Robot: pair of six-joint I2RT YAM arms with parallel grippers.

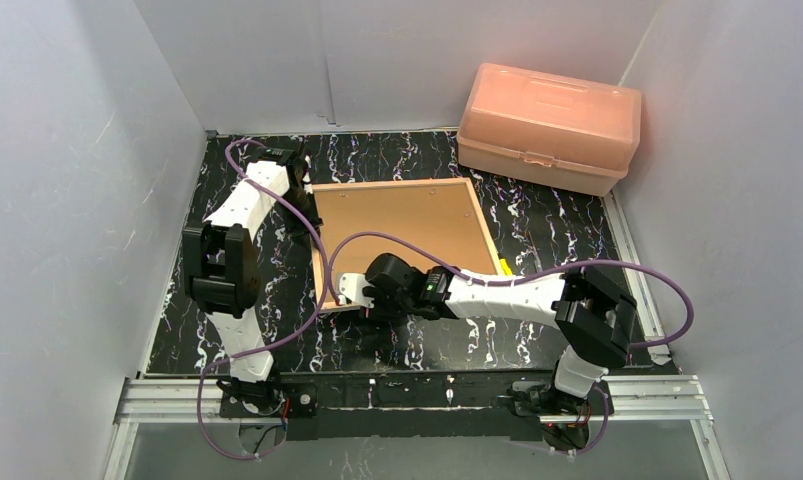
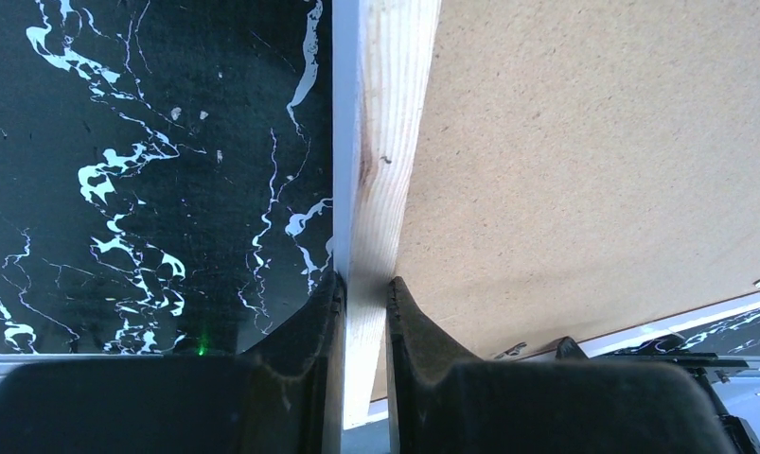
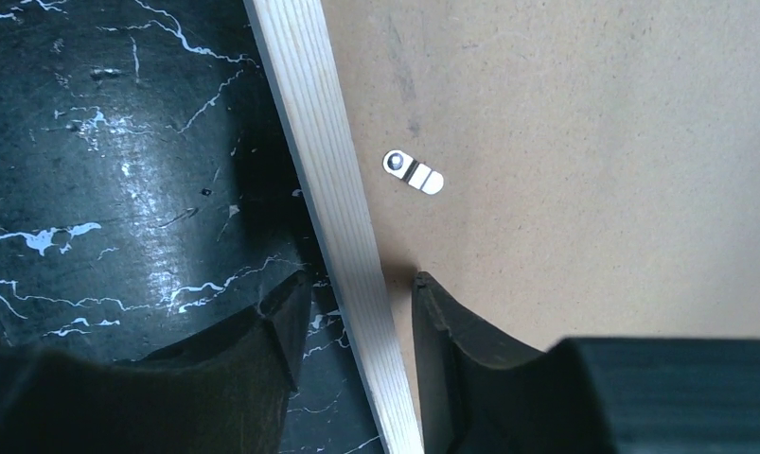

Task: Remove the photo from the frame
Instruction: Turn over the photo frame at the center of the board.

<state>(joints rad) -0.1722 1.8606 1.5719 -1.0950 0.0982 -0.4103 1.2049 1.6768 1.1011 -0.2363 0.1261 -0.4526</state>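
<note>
Table [image 1: 537,215] | pink box [image 1: 549,125] closed | left end effector [image 2: 362,284] clamps frame [image 2: 380,142] | right end effector [image 3: 357,284] open

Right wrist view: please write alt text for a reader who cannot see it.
The right gripper, jaws open, straddles the light wood edge of the frame: one finger over the black marbled table, the other over the brown backing board. A metal clip sits on the board near the edge.

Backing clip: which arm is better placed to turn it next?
Right. The right gripper is open astride the frame rail, with the metal clip just ahead on the backing board. The left gripper is shut on the frame's edge, likely steadying it.
</note>
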